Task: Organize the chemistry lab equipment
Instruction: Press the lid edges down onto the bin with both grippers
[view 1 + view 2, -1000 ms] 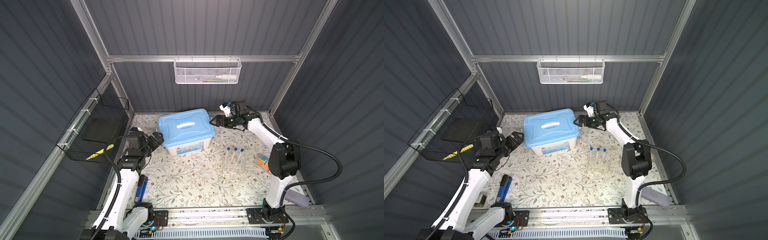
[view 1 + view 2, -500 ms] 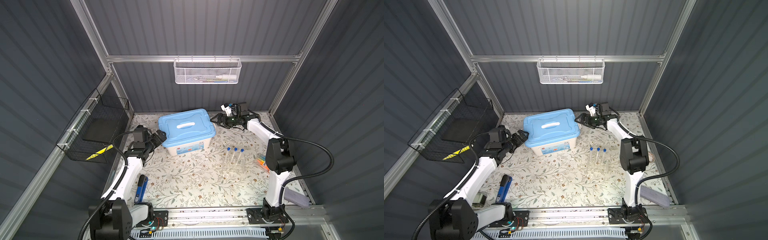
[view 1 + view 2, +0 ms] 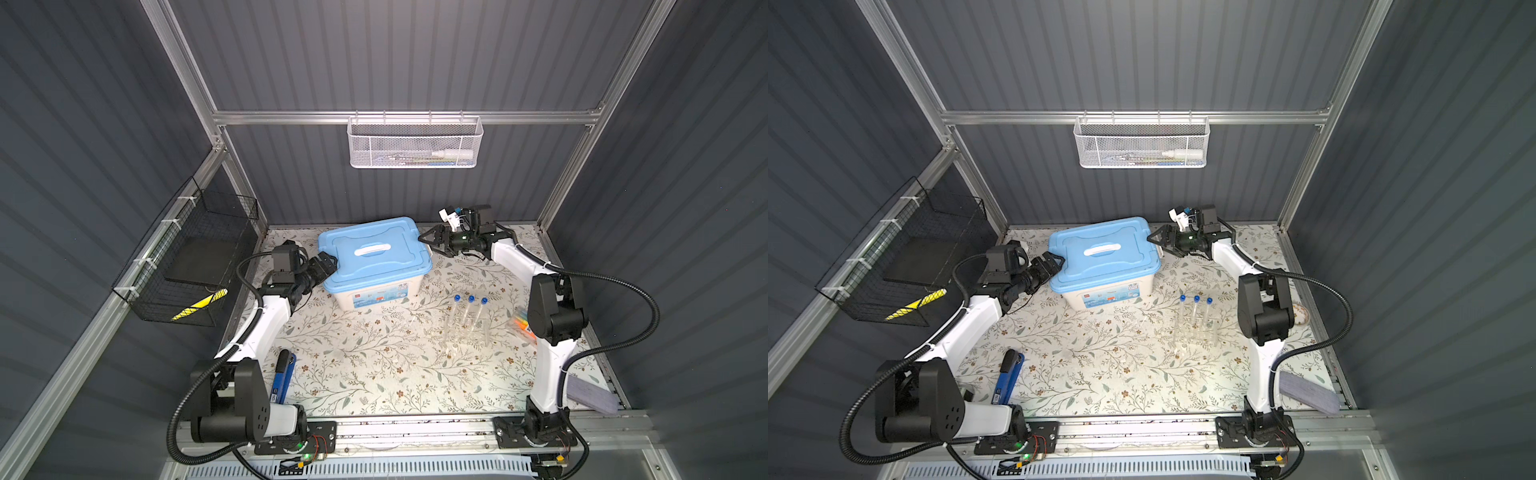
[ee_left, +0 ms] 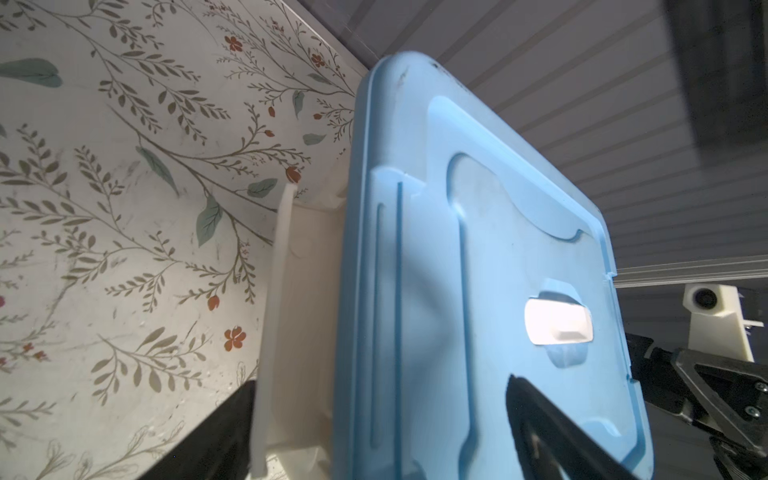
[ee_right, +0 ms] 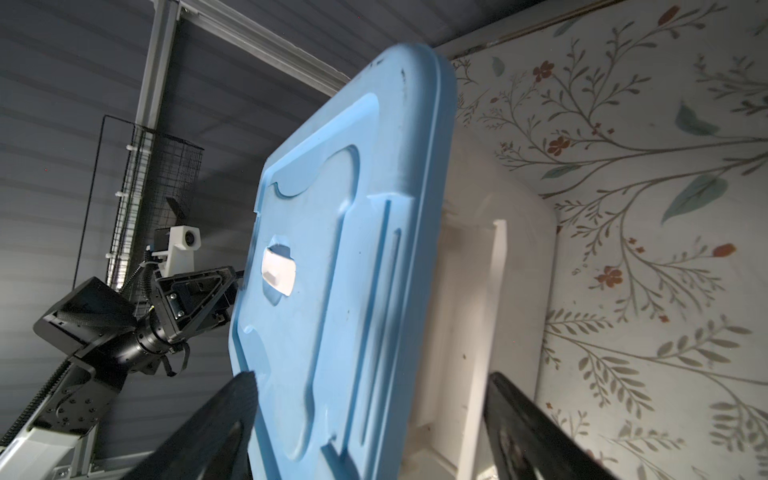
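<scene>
You are looking into a robot test cell: ribbed grey walls (image 3: pixel 395 62) and aluminium framing (image 3: pixel 291 117) are enclosing a floral desk (image 3: pixel 374 365), with left arm (image 3: pixel 266 328) and right arm (image 3: pixel 552 365) standing on a rail (image 3: pixel 415 428).

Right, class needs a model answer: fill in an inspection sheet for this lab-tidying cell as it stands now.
Surface: floral mat, lightly scuffed.
Job's things: three blue-capped test tubes upright in a clear rack; blue stapler lying near the left arm's base.
Clutter: white bin with blue lid on; highlighters partly hidden by the right arm.
Grippers: left gripper and right gripper open, straddling opposite lid edges.
Cables: black conduits loop off both arms, away from the tubes.
Surroundings: white mesh basket on the back wall; black wire basket on the left wall.
</scene>
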You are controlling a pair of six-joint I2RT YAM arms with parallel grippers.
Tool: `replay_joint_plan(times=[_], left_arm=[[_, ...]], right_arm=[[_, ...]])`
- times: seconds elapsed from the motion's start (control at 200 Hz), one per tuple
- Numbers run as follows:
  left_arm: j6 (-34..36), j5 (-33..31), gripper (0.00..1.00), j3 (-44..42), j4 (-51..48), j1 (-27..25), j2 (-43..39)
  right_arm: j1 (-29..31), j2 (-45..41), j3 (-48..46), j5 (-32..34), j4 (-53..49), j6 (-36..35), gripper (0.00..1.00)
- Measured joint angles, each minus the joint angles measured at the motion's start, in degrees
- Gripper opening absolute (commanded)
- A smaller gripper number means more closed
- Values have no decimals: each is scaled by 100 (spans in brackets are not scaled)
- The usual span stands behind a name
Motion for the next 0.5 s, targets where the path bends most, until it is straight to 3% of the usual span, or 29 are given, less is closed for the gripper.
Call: replay_joint_plan(times=[0.5], left_arm=[[262, 118, 89, 717, -243, 11, 481]], right_arm=[[-83, -201, -481, 42, 487, 232, 82]])
